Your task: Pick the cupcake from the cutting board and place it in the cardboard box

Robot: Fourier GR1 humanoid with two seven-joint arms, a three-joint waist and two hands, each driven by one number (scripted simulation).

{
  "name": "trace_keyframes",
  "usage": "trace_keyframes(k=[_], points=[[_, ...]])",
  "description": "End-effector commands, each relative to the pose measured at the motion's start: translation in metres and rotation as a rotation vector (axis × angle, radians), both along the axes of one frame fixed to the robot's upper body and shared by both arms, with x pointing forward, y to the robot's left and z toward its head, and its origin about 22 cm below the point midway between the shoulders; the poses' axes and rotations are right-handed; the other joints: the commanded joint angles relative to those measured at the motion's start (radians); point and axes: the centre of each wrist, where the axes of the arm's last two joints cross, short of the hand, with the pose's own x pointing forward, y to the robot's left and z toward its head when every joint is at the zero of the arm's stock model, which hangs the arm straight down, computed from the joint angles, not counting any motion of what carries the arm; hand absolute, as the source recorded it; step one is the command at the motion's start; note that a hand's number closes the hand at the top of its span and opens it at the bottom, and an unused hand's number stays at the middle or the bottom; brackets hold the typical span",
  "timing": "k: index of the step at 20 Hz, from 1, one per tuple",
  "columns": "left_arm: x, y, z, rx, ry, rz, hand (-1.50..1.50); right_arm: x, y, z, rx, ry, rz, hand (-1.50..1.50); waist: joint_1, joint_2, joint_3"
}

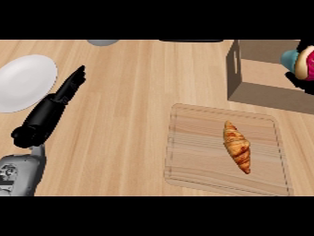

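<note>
— What is being held by the black fingers (307,84) at the far right?

— The small round cupcake with bright pink icing and a pale blue wrapper (307,63) is being held by them. They are being curled round it from below and behind, so only bits of the black right hand (313,86) are being shown. The cupcake is being held up over the open brown cardboard box (249,87), at the box's right side.

— So is the job nearly done?

— It is judged to be mostly done. The cupcake is no longer being kept on the pale wooden cutting board with rounded corners (193,152). It is not yet being set down in the box, though. It must be lowered in and let go.

— What is being kept in the box?

— Only a bare brown floor is being shown inside. Part of it is being hidden by the hand and the cupcake, so the rest cannot be told.

— And on the board?

— A golden brown croissant (236,146) is being left lying there, near the middle.

— What about the other side?

— The black left hand (62,94) is being rested at the left with its fingers straight and nothing in them. A round white plate (20,83) is sitting just beside it, with nothing on it.
</note>
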Motion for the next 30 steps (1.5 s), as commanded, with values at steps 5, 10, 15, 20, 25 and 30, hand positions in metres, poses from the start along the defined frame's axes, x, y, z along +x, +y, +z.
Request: trace_keyframes(k=[5, 10, 15, 20, 25, 30], points=[[0.0, -0.009, 0.005, -0.001, -0.012, -0.031, 0.0, 0.031, -0.049, -0.006, -0.256, 0.232, -0.073, 1.5, 0.024, 0.008, 0.001], [0.003, -0.002, 0.005, 0.008, -0.015, -0.048, 0.0, 0.046, -0.064, -0.024, -0.345, 0.351, -0.055, 1.5, 0.039, 0.015, 0.002], [0.006, -0.015, 0.003, 0.015, -0.028, -0.041, 0.0, 0.05, -0.079, -0.028, -0.474, 0.442, -0.072, 1.5, 0.04, 0.018, 0.002], [0.004, -0.003, 0.01, -0.01, -0.013, -0.067, 0.0, 0.049, -0.091, -0.039, -0.46, 0.532, 0.104, -1.5, 0.048, 0.019, 0.003], [0.007, -0.009, 0.002, 0.0, -0.006, -0.038, 0.0, 0.06, -0.082, -0.026, -0.164, 0.395, 0.25, -1.5, 0.038, 0.017, 0.004], [0.006, -0.005, 0.002, -0.003, -0.012, -0.007, 0.0, 0.062, -0.08, -0.056, 0.419, 0.389, 0.287, -1.5, 0.018, 0.013, 0.006]])
